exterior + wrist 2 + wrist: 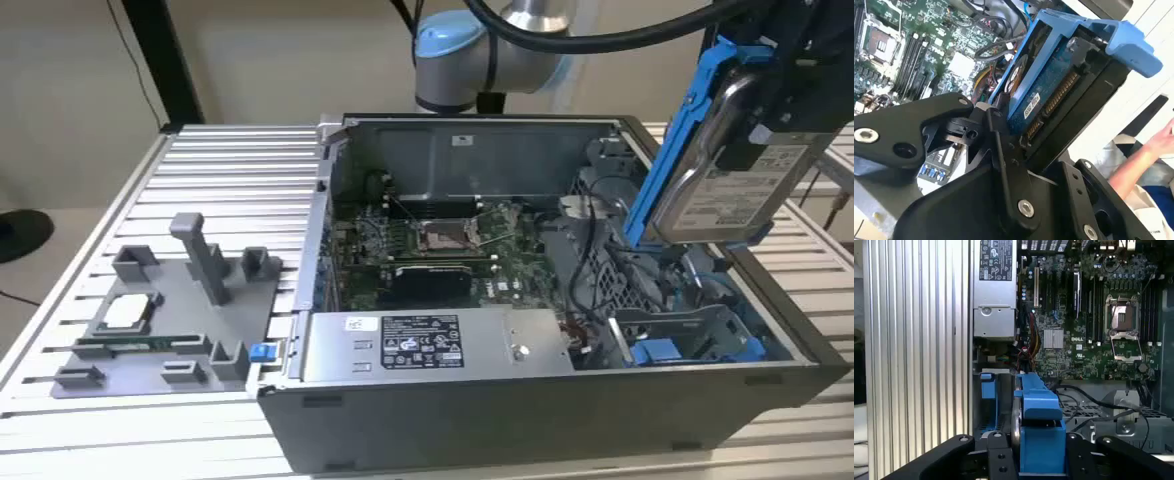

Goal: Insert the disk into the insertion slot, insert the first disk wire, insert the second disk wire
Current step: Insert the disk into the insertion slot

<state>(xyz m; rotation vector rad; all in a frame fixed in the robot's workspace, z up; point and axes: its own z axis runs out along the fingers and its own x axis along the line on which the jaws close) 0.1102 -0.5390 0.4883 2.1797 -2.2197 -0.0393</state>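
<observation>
My gripper [771, 95] is shut on the disk [737, 190], a silver drive with a white label clipped in a bright blue frame [683, 130]. It hangs tilted on edge above the exterior view's right end of the open computer case [534, 410]. Below it lies the insertion slot [694, 342], a grey bay with blue rails. In the second wrist view the black fingers [1004, 150] clamp the disk [1046, 92] by its edges. The first wrist view shows the blue frame [1039, 425] between the fingers, above the bay's blue rail [988, 400]. Dark cables [597, 270] lie beside the bay; which are the disk wires I cannot tell.
A grey power supply box [420, 345] with a sticker sits at the case's front, the motherboard [441, 240] behind it. A grey fixture [174, 310] with small parts stands on the slatted table [227, 170] at the exterior view's left. A person's hand [1160, 142] is near the table.
</observation>
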